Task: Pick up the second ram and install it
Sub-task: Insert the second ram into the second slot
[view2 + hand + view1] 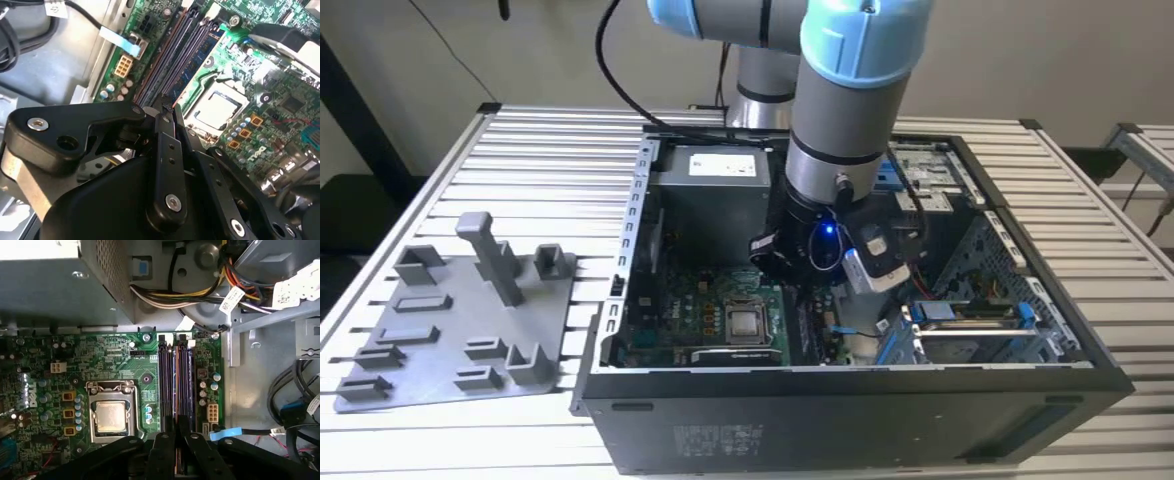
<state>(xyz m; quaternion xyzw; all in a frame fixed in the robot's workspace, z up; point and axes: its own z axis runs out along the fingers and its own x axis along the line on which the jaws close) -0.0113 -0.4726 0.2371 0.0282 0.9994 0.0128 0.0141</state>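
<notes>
Exterior view first: our arm reaches down into the open computer case (pixel 1067 340), with the hand (pixel 790 268) low over the motherboard (pixel 680 310). A grey plastic tray (pixel 454 320) sits on the slatted tabletop (pixel 547 150), well apart from the hand, outside the case.

From the first wrist view we see our hand (pixel 176 432) with its black fingers (pixel 162 450) drawn nearly together, right at the near end of the memory slots (pixel 165 380). The second ram (pixel 183 382), a long dark stick, stands on edge in the slot bank straight ahead of our fingertips, and its near end runs in between them. We read the hand as clenched on it, though the contact itself is hard to make out.

Beside the slots, just off our hand, lies the processor socket (pixel 111 416).

In the second wrist view the hand (pixel 168 106) points along the same slots, where a blue-edged stick (pixel 200 57) sits.
</notes>
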